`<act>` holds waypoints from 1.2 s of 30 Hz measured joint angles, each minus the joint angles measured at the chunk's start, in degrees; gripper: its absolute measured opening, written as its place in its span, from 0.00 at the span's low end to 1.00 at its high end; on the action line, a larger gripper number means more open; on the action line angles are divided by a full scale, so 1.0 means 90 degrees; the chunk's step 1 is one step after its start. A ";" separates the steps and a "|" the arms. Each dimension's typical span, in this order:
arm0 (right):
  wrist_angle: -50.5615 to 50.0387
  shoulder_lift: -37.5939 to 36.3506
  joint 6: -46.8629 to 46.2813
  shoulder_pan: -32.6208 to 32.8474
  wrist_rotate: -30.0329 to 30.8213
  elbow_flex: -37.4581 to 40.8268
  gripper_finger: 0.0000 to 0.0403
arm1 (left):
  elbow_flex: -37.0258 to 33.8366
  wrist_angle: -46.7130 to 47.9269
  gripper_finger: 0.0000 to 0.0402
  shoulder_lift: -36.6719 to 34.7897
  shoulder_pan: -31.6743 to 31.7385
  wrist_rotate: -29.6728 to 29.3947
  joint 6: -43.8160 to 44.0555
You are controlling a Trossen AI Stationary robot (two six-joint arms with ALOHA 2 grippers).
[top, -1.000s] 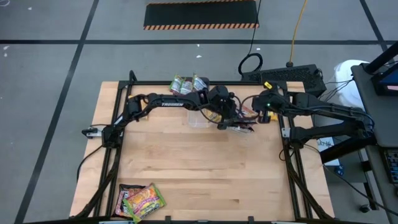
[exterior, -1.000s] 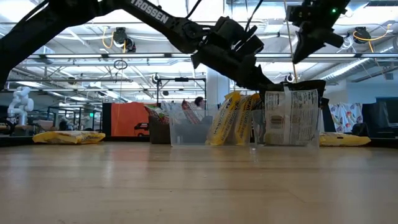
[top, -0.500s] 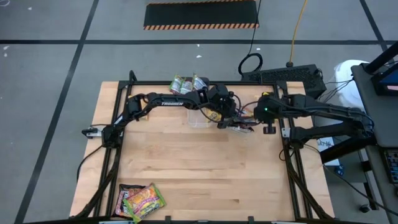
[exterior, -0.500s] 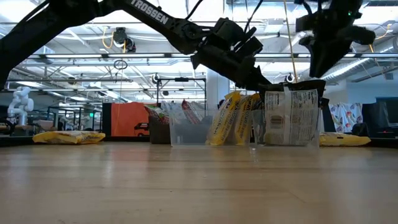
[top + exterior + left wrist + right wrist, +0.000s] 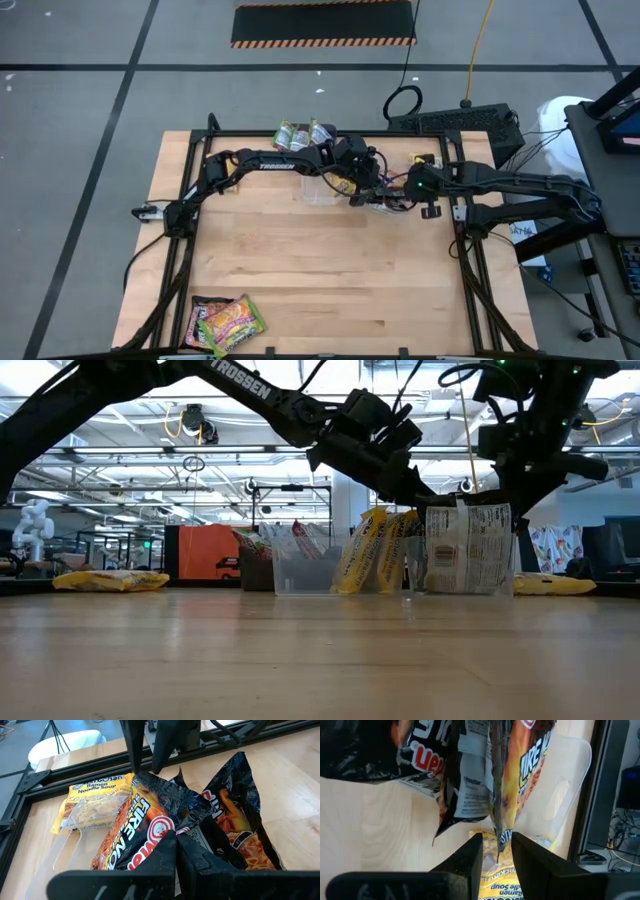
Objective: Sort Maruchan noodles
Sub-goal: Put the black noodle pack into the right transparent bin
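Several black-and-red noodle packets stand bunched in a clear tub at the table's far right, with yellow packets leaning beside them. My left gripper reaches across from the left and is shut at the top of the black bunch. My right gripper hangs open above the same bunch. Its fingers stand on either side of one black packet's thin seam edge; I cannot tell whether they touch it. My left gripper pinches a black packet near its upper edge between its two fingers, slanting down from the table's left. The fingers themselves hide the exact place. The packet stands roughly upright among the others in the tub.
A second clear tub holds the yellow packets at its right end. A pile of green and orange packets lies at the near left corner, and green packets lie at the far edge. Bare wood fills the middle.
My right gripper has come down from high above the tub to the top of the black packets, tipping more steeply downward as it sank. The packets stand as before.
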State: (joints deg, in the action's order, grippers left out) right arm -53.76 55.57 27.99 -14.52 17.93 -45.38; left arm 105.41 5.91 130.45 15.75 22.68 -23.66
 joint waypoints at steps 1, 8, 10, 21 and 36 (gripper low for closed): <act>-0.0002 -0.0002 -0.0002 0.0000 -0.0005 0.0002 0.24 | 0.0000 0.0000 0.00 0.0000 0.0000 0.0000 0.0000; -0.0001 0.0000 -0.0025 -0.0013 -0.0009 0.0002 0.23 | 0.0000 0.0007 0.00 0.0000 0.0000 0.0000 0.0010; 0.0005 0.0015 -0.0027 -0.0030 -0.0005 0.0002 0.22 | 0.0000 0.0010 0.00 0.0000 0.0000 0.0000 0.0019; 0.0108 0.0368 0.0023 -0.0238 -0.0019 0.0002 0.01 | 0.0002 0.0017 0.00 0.0000 0.0000 0.0141 0.0129; 0.0115 0.0355 0.0182 -0.0211 -0.0071 -0.0100 0.00 | 0.0002 0.0226 0.00 0.0000 0.0116 0.0170 0.0165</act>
State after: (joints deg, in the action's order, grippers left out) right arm -52.72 58.76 29.63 -16.43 17.30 -46.28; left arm 105.43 7.95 130.45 16.79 24.21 -22.17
